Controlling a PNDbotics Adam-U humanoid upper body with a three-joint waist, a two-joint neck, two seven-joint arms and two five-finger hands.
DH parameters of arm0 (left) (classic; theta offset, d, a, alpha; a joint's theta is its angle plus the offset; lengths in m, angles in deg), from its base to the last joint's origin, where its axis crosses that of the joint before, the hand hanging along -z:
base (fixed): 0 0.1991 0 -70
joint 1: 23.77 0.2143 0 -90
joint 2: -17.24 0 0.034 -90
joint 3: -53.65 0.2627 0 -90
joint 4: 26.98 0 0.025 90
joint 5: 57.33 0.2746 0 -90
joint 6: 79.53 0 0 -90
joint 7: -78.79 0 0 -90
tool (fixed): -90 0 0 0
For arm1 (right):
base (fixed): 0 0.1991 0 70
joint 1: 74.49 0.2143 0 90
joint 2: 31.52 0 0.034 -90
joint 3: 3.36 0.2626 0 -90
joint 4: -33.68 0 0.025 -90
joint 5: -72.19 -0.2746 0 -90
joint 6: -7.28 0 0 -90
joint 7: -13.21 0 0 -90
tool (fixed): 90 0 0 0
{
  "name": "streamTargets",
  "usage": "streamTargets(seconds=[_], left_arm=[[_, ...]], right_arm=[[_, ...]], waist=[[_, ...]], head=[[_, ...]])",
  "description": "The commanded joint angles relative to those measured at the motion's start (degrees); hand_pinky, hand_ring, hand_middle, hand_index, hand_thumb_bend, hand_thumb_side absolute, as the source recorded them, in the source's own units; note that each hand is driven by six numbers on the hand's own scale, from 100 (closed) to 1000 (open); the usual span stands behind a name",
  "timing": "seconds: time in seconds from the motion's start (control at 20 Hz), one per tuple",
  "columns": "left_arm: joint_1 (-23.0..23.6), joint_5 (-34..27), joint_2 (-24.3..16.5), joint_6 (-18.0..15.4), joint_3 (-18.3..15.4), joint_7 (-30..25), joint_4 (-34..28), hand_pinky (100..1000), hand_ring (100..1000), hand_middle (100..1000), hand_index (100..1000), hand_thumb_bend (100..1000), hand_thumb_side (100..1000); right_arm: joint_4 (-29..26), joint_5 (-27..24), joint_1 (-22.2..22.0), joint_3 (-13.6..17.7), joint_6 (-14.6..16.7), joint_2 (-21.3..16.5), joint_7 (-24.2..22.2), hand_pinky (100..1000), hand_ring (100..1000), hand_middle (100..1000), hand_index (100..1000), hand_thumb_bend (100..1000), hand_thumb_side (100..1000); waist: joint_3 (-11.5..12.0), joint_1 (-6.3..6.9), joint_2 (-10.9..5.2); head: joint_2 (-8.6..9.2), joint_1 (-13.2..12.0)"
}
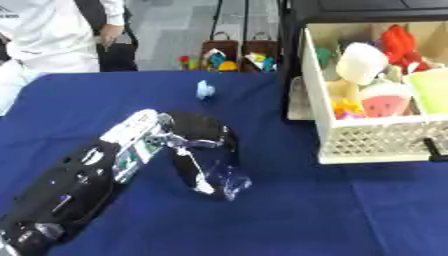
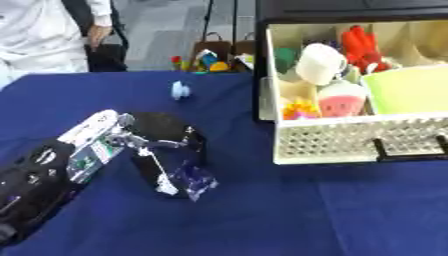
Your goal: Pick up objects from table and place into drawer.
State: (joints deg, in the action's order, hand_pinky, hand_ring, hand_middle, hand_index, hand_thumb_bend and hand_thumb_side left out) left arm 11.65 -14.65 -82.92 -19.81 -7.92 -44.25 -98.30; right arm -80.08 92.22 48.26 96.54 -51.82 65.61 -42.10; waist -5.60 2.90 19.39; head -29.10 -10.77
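Left hand (image 1: pixel 199 150) on the blue table (image 1: pixel 367 215), fingers curled down around a small clear, crinkled packet (image 1: pixel 229 184) at its fingertips; whether the packet is off the cloth cannot be told. The right hand is out of view. The white drawer (image 2: pixel 350 140) stands open, already crowded with toys, well apart to the hand's right and slightly beyond it. A small pale-blue object (image 1: pixel 205 90) lies beyond the hand. For a clean step, the packet probably needs gathering fully into the fingers before lifting, then carrying over the drawer's front wall.
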Motion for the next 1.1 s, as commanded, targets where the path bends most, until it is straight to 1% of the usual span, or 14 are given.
streamTargets(seconds=[0.05, 0.15, 0.2, 0.4, 0.65, 0.8, 1.1], left_arm=[[-1.23, -0.03, -0.48, -3.01, -0.27, -1.83, -0.36, 511, 696, 621, 704, 462, 538], [-1.20, -0.43, -0.51, -3.25, -0.24, -1.33, -0.44, 492, 684, 606, 685, 454, 532], [-1.18, -0.67, -0.51, -3.37, -0.24, -1.06, -0.47, 478, 662, 579, 664, 443, 531], [-1.10, -1.94, -0.54, -3.74, -0.23, 0.02, -0.52, 457, 624, 535, 621, 436, 533], [-1.16, -2.98, -0.65, -3.61, -0.36, 0.80, -0.71, 431, 596, 504, 587, 420, 530], [-1.15, -2.94, -0.81, -3.50, -0.46, 1.48, -1.01, 416, 571, 465, 535, 426, 520], [-1.29, -2.32, -1.45, -3.04, -0.76, 3.62, -2.01, 382, 539, 419, 471, 402, 515]], right_arm=[[-0.83, -0.27, 0.88, 0.18, 0.41, -0.49, 0.72, 724, 774, 678, 796, 100, 1000], [-0.83, -0.29, 0.90, 0.16, 0.41, -0.47, 0.73, 724, 774, 678, 796, 100, 1000], [-0.83, -0.30, 0.89, 0.16, 0.40, -0.45, 0.73, 725, 774, 677, 796, 100, 1000], [-0.83, -0.30, 0.90, 0.16, 0.36, -0.44, 0.75, 725, 774, 678, 796, 100, 1000], [-0.83, -0.33, 0.82, 0.15, 0.30, -0.43, 0.75, 725, 774, 677, 797, 100, 1000], [-0.83, -0.35, 0.83, 0.15, 0.30, -0.44, 0.77, 725, 774, 678, 797, 100, 1000], [-0.83, -0.38, 0.80, 0.09, 0.31, -0.51, 0.74, 725, 774, 678, 797, 100, 1000]], waist=[[-0.01, -0.20, -1.08], [0.00, -0.18, -1.08], [0.00, -0.18, -1.08], [-0.04, -0.20, -1.08], [0.00, -0.20, -1.10], [0.03, -0.22, -1.13], [0.20, -0.24, -1.42]], head=[[0.10, 0.14], [0.05, 0.16], [0.04, 0.17], [0.02, 0.21], [-0.17, 0.10], [-0.25, 0.01], [-0.43, -0.01]])
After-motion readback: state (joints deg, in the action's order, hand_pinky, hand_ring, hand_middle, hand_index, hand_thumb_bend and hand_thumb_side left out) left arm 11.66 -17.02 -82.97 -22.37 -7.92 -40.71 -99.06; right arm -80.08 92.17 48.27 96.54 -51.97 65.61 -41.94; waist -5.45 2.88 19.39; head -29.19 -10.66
